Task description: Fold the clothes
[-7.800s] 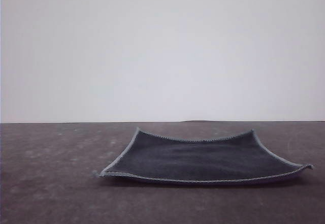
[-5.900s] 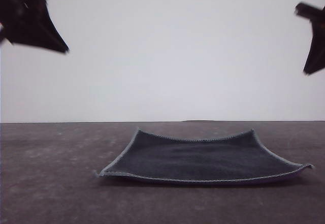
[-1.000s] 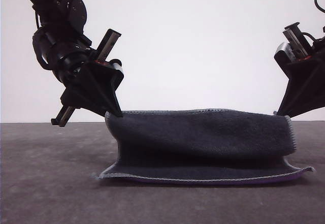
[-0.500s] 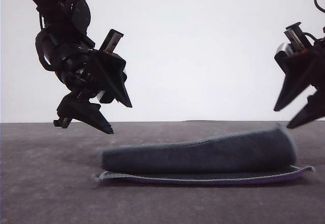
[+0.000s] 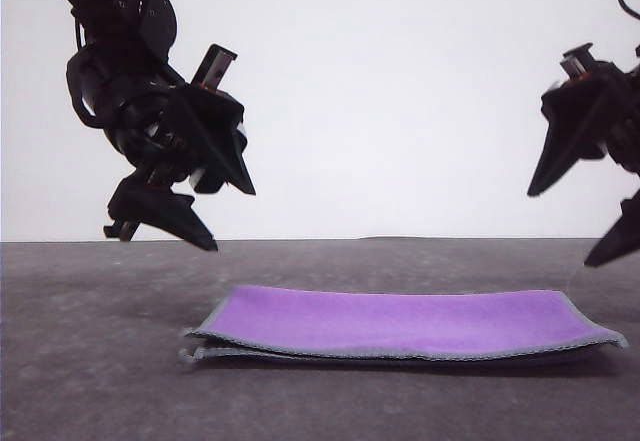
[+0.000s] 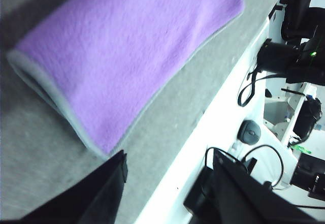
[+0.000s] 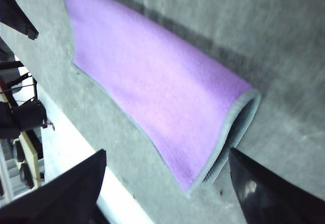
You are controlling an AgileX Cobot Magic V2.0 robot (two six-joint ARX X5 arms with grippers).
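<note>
The clothes are one small cloth (image 5: 400,323), lying folded in half on the dark table (image 5: 90,371) with its purple face up and grey stitched edges stacked along the front. My left gripper (image 5: 230,219) hangs open above the cloth's left end, touching nothing. Over the right end my right gripper (image 5: 562,227) is open too, clear of the fabric. The left wrist view has the purple cloth (image 6: 132,56) ahead of the open left gripper (image 6: 167,188). From the right wrist the cloth (image 7: 152,97) lies beyond the open right gripper (image 7: 162,193), its doubled end showing.
A plain white wall (image 5: 400,91) backs the table. In the left wrist view the table's edge (image 6: 218,97) runs close to the cloth, with cables and black equipment (image 6: 294,56) past it. Bare table surrounds the cloth.
Both grippers have let go of the lifted far edge. The folded-over half has dropped flat, so the purple face is on top.
</note>
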